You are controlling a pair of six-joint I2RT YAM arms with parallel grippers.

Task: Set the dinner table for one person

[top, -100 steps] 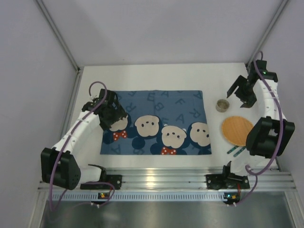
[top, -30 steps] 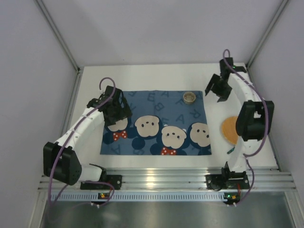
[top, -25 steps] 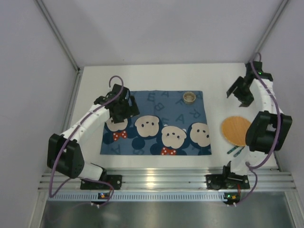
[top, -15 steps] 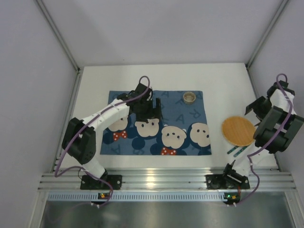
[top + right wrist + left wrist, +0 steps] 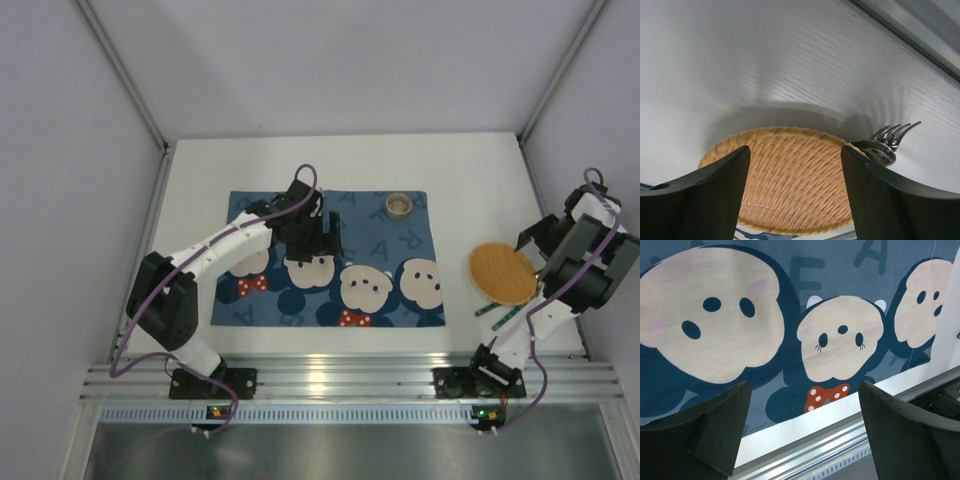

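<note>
The left jaws stood apart with nothing between them, over the bear-print placemat point(image 5: 840, 270). The right jaws, likewise apart, hung above a bare woven plate point(image 5: 785, 180). A fork point(image 5: 887, 140) showed only its tines just beside the rim. A small cup point(image 5: 399, 205) sat on the placemat's far right corner, its contents impossible to make out. The white desk point(image 5: 300, 160) carried everything, its ribbed rail point(image 5: 340, 375) nearest the arm bases.

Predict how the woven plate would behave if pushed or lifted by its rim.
The woven plate looks like thin wicker, so it is probably light and fairly stiff. Its ribbed weave should grip rather than slip. A fork pokes out from under its rim, so it may rock or drag the fork when pushed.
</note>
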